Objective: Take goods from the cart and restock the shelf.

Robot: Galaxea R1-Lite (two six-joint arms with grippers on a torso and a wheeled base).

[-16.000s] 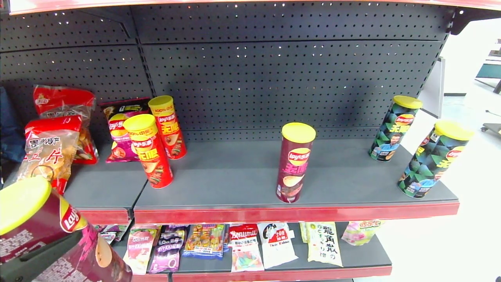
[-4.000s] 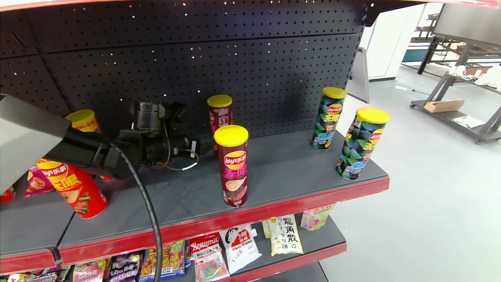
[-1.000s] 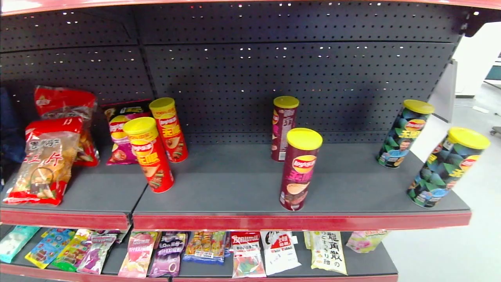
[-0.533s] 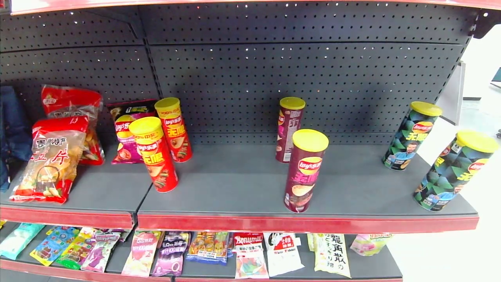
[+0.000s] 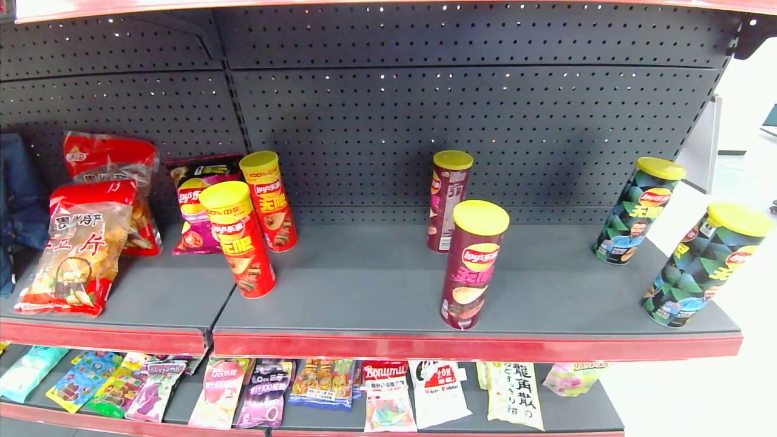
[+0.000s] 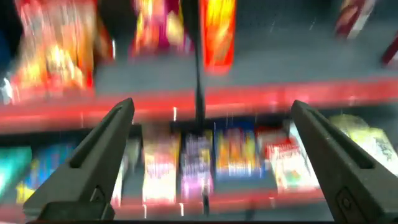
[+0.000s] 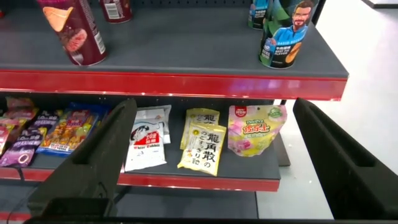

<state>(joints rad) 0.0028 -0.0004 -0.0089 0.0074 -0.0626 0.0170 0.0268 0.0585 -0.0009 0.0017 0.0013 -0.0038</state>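
Two maroon chip cans stand on the grey shelf (image 5: 364, 285), one near the front edge (image 5: 473, 267) and one behind it by the pegboard (image 5: 448, 200). Two red cans (image 5: 238, 246) stand to their left, and two dark green cans (image 5: 704, 264) stand at the right end. My left gripper (image 6: 211, 112) is open and empty, facing the shelf's red front edge below a red can (image 6: 217, 34). My right gripper (image 7: 214, 109) is also open and empty, low in front of the shelf, with the front maroon can (image 7: 74, 31) and a green can (image 7: 286, 34) above it.
Snack bags (image 5: 79, 249) lean at the shelf's left end. The lower shelf (image 5: 583, 403) holds a row of flat candy packets (image 7: 205, 146). Perforated black backboard (image 5: 461, 127) closes the rear. Open floor (image 5: 698, 394) lies right of the shelf end.
The maroon can my left gripper held earlier now stands at the back of the shelf. The left arm has drawn back out of the head view. The head camera has shifted.
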